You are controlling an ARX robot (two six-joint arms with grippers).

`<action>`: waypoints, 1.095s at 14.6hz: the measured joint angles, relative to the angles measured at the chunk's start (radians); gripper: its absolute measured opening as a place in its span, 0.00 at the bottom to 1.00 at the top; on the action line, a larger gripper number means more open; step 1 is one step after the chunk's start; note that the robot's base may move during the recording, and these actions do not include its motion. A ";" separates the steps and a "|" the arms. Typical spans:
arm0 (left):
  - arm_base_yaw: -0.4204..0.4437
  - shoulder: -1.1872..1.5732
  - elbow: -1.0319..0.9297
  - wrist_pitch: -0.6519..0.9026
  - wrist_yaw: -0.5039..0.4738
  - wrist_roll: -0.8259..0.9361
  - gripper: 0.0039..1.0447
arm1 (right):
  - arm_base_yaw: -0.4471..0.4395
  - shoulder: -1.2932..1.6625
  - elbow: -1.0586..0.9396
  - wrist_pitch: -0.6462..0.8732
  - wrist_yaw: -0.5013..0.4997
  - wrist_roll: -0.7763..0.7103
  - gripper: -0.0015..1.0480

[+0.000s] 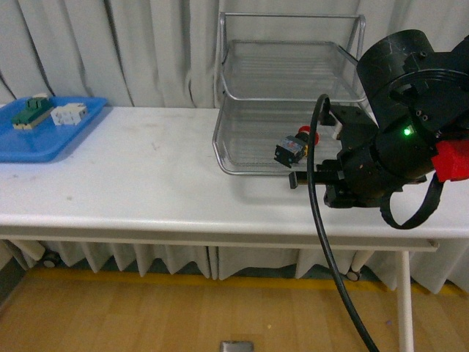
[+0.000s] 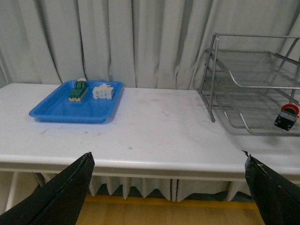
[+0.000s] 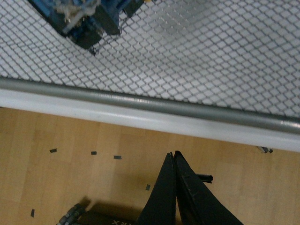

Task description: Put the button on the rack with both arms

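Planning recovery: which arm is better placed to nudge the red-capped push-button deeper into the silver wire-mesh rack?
Right: the right arm is beside the red-capped push-button on the silver wire-mesh rack.

Open white worktop (image 1: 146, 176) between flat blue plastic tray (image 1: 33, 143) and silver wire-mesh three-tier rack (image 1: 286, 110): clear passage. Rack's front rail and upper tiers limit entry. Bulky black right arm (image 1: 410, 117) crowds rack's right front corner; black cable (image 1: 322, 220) hangs there.
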 joint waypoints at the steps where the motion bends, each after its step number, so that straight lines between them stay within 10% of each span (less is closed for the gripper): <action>1: 0.000 0.000 0.000 0.000 0.000 0.000 0.94 | -0.003 0.025 0.037 -0.011 0.000 0.000 0.02; 16: 0.000 0.000 0.000 0.000 0.000 0.000 0.94 | -0.132 0.420 0.784 -0.225 0.081 -0.068 0.02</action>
